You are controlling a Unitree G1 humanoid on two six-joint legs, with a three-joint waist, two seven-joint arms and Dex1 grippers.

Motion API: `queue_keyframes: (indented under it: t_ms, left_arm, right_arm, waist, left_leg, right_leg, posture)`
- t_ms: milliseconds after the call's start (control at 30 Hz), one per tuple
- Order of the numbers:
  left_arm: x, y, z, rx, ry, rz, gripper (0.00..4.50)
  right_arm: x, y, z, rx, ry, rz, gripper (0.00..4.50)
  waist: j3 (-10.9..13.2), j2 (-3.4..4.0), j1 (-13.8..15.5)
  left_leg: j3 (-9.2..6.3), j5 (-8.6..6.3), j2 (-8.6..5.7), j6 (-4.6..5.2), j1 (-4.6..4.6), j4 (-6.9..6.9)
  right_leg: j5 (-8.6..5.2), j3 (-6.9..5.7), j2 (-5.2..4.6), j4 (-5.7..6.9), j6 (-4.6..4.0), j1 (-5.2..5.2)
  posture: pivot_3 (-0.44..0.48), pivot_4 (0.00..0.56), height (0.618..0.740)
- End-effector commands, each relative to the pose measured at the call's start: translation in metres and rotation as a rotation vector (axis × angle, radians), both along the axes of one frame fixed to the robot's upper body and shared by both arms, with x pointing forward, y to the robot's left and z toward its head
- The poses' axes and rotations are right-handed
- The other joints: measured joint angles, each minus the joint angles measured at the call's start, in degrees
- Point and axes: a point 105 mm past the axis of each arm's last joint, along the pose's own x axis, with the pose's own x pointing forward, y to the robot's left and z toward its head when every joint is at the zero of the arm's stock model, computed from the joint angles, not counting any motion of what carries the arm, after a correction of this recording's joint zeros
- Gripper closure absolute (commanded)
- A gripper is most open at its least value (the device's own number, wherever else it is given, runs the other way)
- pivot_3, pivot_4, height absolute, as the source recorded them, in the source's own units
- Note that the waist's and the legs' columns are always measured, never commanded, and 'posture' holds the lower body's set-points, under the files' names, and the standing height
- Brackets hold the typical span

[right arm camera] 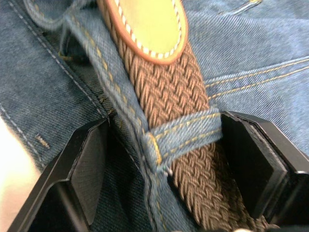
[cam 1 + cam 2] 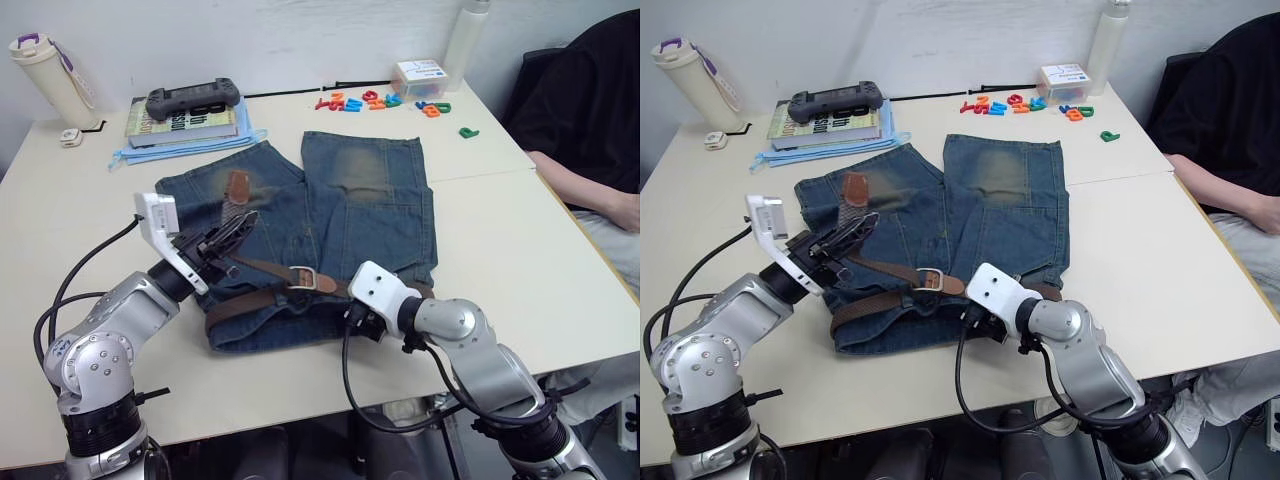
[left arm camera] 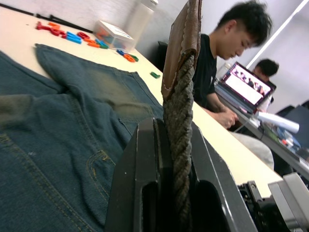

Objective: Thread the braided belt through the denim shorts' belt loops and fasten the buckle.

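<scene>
- On the pale counter (image 2: pixel 500 260), in the head views, the denim shorts (image 2: pixel 330 230) lie flat with the waistband toward the robot. The braided belt (image 2: pixel 262 298) runs along that waistband, so its loops are within reach of both arms.
- The buckle (image 2: pixel 303 279), a silver rectangular frame on a tan tab, rests on the denim between the two arms, not yet fastened.
- The left tool (image 2: pixel 232 232) holds the belt's free end lifted off the left leg of the shorts, probably to keep it ready for feeding; the tan leather tip (image 2: pixel 238 186) points away from the robot.
- The right tool (image 2: pixel 362 322) sits low at the waistband near the shorts' middle.
- A stack of books (image 2: pixel 185 125) with a game controller on top, and coloured plastic letters (image 2: pixel 380 101), lie well apart at the far edge.
- Left wrist view: the fingers are clamped narrow on the rope-like, coarse woven strap, whose stitched leather tip stands up between them.
- Right wrist view: the black fingers (image 1: pixel 84 169) stand wide, straddling a belt loop (image 1: pixel 186 133) with yellow stitching that crosses the brown weave; this looks like steadying the loop.
</scene>
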Motion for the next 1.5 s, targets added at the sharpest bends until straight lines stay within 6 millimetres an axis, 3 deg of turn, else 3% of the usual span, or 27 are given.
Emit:
queue_keyframes:
  t_ms: [33, 300, 433, 633, 833, 1000, 1100, 1200, 1300, 1500]
  left_arm:
    - [0.004, 0.022, 0.007, -0.07, -0.023, 0.093, 4.5]
    - [0.004, 0.022, -0.005, -0.113, 0.029, 0.088, 4.5]
    - [0.003, 0.025, -0.015, -0.108, 0.059, 0.108, 4.5]
    - [-0.003, 0.008, -0.01, -0.083, 0.022, 0.038, 4.5]
    - [-0.009, -0.014, -0.018, 0.019, -0.004, -0.024, 4.5]
    - [-0.009, -0.023, -0.021, 0.024, -0.009, -0.037, 4.5]
    - [-0.007, -0.026, -0.02, 0.026, -0.013, -0.035, 4.5]
    - [-0.006, -0.027, -0.02, 0.03, -0.014, -0.032, 4.5]
    - [-0.005, -0.029, -0.018, 0.04, -0.022, -0.03, 4.5]
    - [-0.006, -0.036, -0.015, 0.06, -0.034, -0.046, 4.5]
  right_arm:
    - [-0.001, -0.004, 0.0, -0.019, -0.003, 0.009, 0.62]
    - [-0.004, -0.016, -0.001, -0.052, 0.006, -0.005, 0.62]
    - [-0.007, -0.036, -0.008, -0.106, 0.027, -0.048, 0.62]
    - [-0.005, -0.045, -0.01, -0.131, 0.026, -0.08, 0.62]
    - [-0.024, -0.002, 0.033, 0.111, 0.009, 0.111, 0.62]
    - [-0.031, 0.006, 0.064, 0.229, 0.007, 0.182, 0.62]
    - [-0.026, 0.01, 0.085, 0.346, 0.012, 0.178, 0.62]
    - [-0.015, 0.012, 0.09, 0.379, 0.007, 0.127, 0.62]
    - [-0.004, 0.014, 0.092, 0.41, -0.008, 0.06, 1.46]
    - [-0.011, 0.019, 0.08, 0.351, -0.017, 0.075, 4.44]
  waist:
    - [0.0, 0.0, 0.0]
    - [0.0, -0.01, 0.0]
    - [0.0, -0.05, 0.4]
    - [-0.1, -0.15, 1.5]
    - [-0.1, -0.16, 1.2]
    - [-0.1, -0.15, 1.3]
    - [-0.1, -0.14, 1.3]
    - [-0.1, -0.14, 1.2]
    - [-0.1, -0.14, 1.2]
    - [-0.1, -0.14, 1.2]
  left_leg:
    - [-0.01, 0.0, 0.0, 0.0, 0.0, 0.0]
    - [-0.02, 0.0, 0.0, 0.0, 0.0, -0.04]
    - [-0.03, 0.0, -0.01, 0.0, -0.01, -0.04]
    - [-0.04, 0.0, -0.04, 0.01, 0.0, 0.0]
    - [-0.11, 0.0, -0.03, 0.01, 0.0, -0.03]
    - [-0.11, 0.0, 0.01, 0.01, -0.02, -0.08]
    - [-0.13, 0.0, -0.01, 0.02, -0.03, -0.06]
    - [-0.14, 0.0, 0.0, 0.02, -0.03, -0.08]
    - [-0.13, 0.0, -0.02, 0.03, -0.04, -0.09]
    - [-0.13, -0.01, -0.03, 0.05, -0.08, -0.09]
  right_leg:
    - [0.0, -0.02, 0.01, 0.0, 0.0, 0.0]
    - [0.0, -0.02, -0.01, -0.08, 0.0, 0.01]
    - [0.0, -0.03, -0.02, -0.12, 0.0, 0.03]
    - [0.02, -0.05, -0.04, -0.16, 0.03, 0.1]
    - [0.02, -0.1, -0.04, -0.2, 0.03, 0.13]
    - [0.02, -0.1, -0.01, -0.23, 0.03, 0.1]
    - [0.03, -0.12, -0.04, -0.24, 0.02, 0.11]
    - [0.03, -0.14, -0.03, -0.24, 0.02, 0.09]
    - [0.03, -0.12, -0.05, -0.26, 0.02, 0.07]
    - [0.03, -0.13, -0.07, -0.29, 0.02, 0.06]
  posture:
    - [0.0, 0.15, 0.714]
    - [0.0, 0.15, 0.714]
    - [0.0, 0.15, 0.714]
    - [0.0, 0.15, 0.714]
    - [0.0, 0.15, 0.714]
    - [0.0, 0.15, 0.714]
    - [0.0, 0.15, 0.714]
    - [0.0, 0.15, 0.714]
    - [0.0, 0.15, 0.714]
    - [0.0, 0.15, 0.714]
